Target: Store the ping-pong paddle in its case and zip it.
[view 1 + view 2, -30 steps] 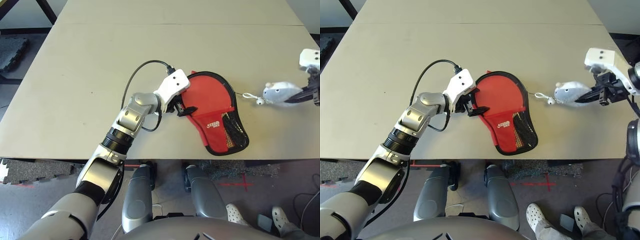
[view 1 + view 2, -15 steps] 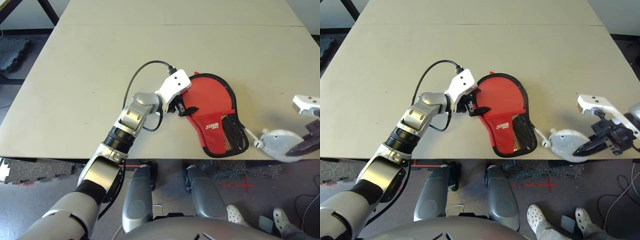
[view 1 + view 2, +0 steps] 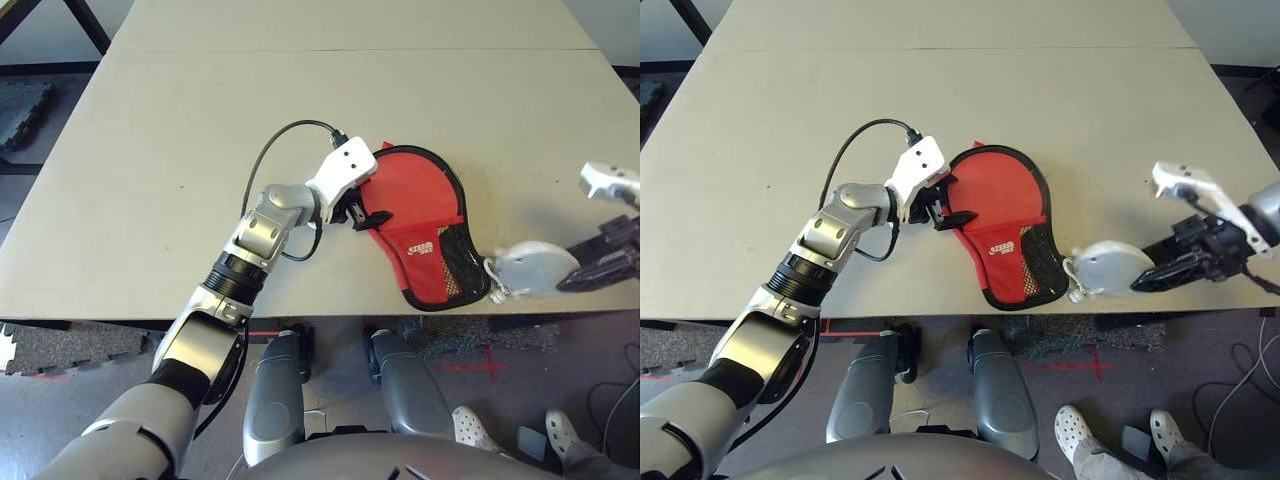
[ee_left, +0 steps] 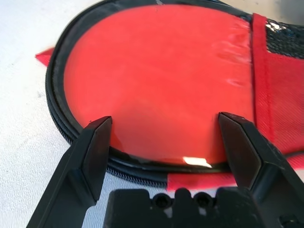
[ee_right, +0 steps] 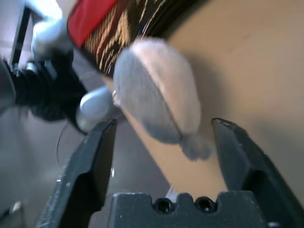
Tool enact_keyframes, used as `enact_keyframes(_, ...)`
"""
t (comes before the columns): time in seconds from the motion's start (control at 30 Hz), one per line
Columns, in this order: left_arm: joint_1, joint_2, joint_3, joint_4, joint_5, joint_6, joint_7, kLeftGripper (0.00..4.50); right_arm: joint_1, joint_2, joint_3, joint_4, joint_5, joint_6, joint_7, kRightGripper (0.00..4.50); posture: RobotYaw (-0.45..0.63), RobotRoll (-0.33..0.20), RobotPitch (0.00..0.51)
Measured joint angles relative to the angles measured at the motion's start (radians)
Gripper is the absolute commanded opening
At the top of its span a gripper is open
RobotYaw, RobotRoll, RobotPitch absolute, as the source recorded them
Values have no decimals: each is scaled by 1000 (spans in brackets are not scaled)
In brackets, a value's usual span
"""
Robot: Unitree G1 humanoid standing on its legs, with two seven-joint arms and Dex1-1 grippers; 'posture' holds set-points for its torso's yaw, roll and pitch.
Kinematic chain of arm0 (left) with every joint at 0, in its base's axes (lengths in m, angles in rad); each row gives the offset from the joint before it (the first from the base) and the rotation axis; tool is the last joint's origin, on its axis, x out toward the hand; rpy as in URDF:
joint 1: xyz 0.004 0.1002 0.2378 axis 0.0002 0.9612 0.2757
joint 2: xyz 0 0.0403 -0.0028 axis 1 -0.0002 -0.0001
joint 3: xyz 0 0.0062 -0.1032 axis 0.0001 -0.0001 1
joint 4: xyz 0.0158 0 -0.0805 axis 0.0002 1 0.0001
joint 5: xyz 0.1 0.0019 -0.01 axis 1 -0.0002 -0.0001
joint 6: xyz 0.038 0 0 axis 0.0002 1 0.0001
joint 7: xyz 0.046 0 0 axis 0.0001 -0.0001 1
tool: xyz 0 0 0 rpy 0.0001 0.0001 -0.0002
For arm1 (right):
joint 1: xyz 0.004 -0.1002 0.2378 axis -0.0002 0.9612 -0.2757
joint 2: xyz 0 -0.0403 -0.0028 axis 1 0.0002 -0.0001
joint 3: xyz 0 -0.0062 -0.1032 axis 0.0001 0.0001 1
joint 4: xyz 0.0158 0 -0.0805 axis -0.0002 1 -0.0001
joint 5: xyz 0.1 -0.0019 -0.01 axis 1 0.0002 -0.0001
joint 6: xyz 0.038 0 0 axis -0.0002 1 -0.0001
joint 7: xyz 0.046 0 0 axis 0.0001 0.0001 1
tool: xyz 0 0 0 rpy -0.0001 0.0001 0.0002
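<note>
The red case (image 3: 425, 215) lies flat mid-table, its mesh pocket (image 3: 1037, 262) toward the front edge. Its round part shows a smooth shiny red face (image 4: 156, 80) ringed by black zip; I cannot tell whether that is the ping-pong paddle's rubber or the cover. My left gripper (image 3: 368, 212) is open at the round end's rim, one black finger (image 4: 92, 147) on each side. A white lumpy object (image 3: 1108, 268) rests right of the case near the table's front edge. My right gripper (image 3: 1148, 275) stands open around it, fingers (image 5: 95, 156) apart from it.
A black cable (image 3: 270, 160) loops from the left wrist over the table. The table's front edge (image 3: 940, 317) runs just below the case and the white object. A person's feet in white shoes (image 3: 1075, 428) show on the floor at lower right.
My right gripper carried the white object from the table's right side down to the front edge beside the case, then opened. The left arm stayed put.
</note>
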Motion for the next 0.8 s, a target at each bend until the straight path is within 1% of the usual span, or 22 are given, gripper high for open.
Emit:
enact_keyframes(0.03,2,8,9,-17,-12,15,-6,4500,-7,15,-12,35,0,2,0,4480,-80,0,244)
enact_keyframes(0.17,-4,41,98,-91,-75,71,-12,4500,-42,142,-122,256,-25,-22,0,4480,-67,0,240)
enact_keyframes(0.23,-27,41,173,-101,-115,86,21,4500,-71,234,-253,392,-54,-66,-36,4480,-60,0,238)
enact_keyframes(0.3,-54,44,282,-89,-141,72,94,4500,-87,323,-418,500,-59,-131,-149,4480,-39,0,232)
enact_keyframes(0.37,-66,71,357,-66,-142,27,165,4500,-79,362,-528,547,-74,-197,-241,4480,-24,0,227)
enact_keyframes(0.5,-52,117,497,55,-122,-90,346,4500,-18,419,-734,587,-109,-343,-445,4480,-5,0,220)
enact_keyframes(0.63,-22,140,587,139,-110,-210,477,4500,37,478,-863,599,-155,-453,-638,4480,18,0,218)
enact_keyframes(0.67,-11,142,614,154,-110,-251,515,4500,41,493,-903,603,-163,-489,-710,4480,26,0,218)
enact_keyframes(0.8,45,160,694,225,-108,-403,622,4500,74,513,-1019,620,-201,-587,-918,4480,39,0,221)
